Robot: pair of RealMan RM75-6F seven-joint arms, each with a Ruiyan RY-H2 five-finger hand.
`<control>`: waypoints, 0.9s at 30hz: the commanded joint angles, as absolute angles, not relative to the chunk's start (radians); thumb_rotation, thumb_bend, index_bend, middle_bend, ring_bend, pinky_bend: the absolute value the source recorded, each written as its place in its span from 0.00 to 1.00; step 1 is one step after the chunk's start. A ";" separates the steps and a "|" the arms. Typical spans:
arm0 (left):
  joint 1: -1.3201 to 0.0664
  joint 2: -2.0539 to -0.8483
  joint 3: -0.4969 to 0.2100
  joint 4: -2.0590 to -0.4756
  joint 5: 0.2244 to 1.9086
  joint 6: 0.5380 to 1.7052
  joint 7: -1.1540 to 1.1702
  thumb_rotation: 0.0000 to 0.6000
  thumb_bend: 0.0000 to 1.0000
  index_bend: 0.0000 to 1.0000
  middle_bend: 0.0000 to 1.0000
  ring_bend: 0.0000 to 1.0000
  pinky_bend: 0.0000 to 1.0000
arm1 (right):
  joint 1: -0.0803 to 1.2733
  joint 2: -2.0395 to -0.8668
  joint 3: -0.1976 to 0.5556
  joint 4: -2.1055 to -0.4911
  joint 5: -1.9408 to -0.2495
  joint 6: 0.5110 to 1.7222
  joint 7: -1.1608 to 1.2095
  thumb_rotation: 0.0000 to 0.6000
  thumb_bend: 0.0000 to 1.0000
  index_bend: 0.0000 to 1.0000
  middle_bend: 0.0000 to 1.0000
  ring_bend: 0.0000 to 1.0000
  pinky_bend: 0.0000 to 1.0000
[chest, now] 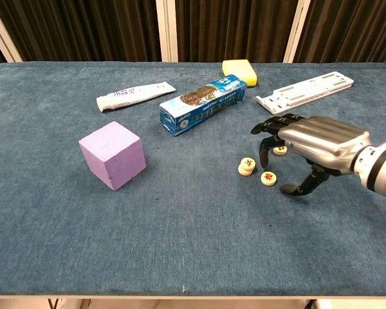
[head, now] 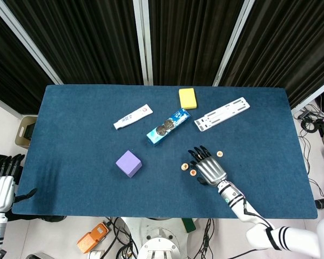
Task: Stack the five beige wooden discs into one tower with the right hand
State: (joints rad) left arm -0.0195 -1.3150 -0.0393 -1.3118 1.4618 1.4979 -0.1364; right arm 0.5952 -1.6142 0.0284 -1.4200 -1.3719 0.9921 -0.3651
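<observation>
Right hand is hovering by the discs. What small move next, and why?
Probably lower the right hand and close its fingers on the near disc. The fingers are curled just beside it and hold nothing. That disc lies alone, as does the far disc; the left disc looks thicker, perhaps a started stack to carry it to.

Nothing here can really be read. The discs [chest: 247, 166] near the middle of the chest view carry small red or black marks, the blue box [chest: 202, 104] and the toothpaste tube [chest: 135, 96] above them carry print, all too small to read.
</observation>
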 commanded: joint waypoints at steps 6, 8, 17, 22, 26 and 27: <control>-0.018 -1.317 -0.038 -1.308 1.460 1.497 -0.139 1.00 0.05 0.09 0.08 0.02 0.00 | 0.601 -1.630 0.032 -1.406 -1.367 0.978 -0.359 1.00 0.42 0.48 0.14 0.03 0.08; -0.019 -1.317 -0.038 -1.306 1.461 1.496 -0.140 1.00 0.05 0.09 0.08 0.02 0.00 | 0.601 -1.634 0.031 -1.402 -1.370 0.976 -0.354 1.00 0.44 0.49 0.14 0.03 0.08; -0.017 -1.322 -0.038 -1.297 1.461 1.497 -0.147 1.00 0.05 0.09 0.08 0.02 0.00 | 0.596 -1.626 0.032 -1.406 -1.384 0.994 -0.347 1.00 0.51 0.54 0.14 0.03 0.08; -0.013 -1.322 -0.037 -1.290 1.459 1.499 -0.153 1.00 0.05 0.09 0.08 0.02 0.00 | 0.581 -1.572 0.039 -1.466 -1.403 1.036 -0.333 1.00 0.51 0.55 0.14 0.03 0.08; -0.014 -1.323 -0.038 -1.289 1.462 1.501 -0.154 1.00 0.05 0.09 0.08 0.02 0.00 | 0.596 -1.544 0.071 -1.499 -1.396 1.035 -0.333 1.00 0.51 0.55 0.14 0.03 0.08; -0.015 -1.323 -0.038 -1.290 1.463 1.502 -0.153 1.00 0.05 0.09 0.08 0.02 0.00 | 0.603 -1.544 0.078 -1.500 -1.390 1.027 -0.339 1.00 0.51 0.55 0.14 0.03 0.08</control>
State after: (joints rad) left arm -0.0145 -1.3230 -0.0379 -1.2900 1.4632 1.5015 -0.1529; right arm 0.5935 -1.5476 0.0668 -1.4944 -1.3966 1.0341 -0.3324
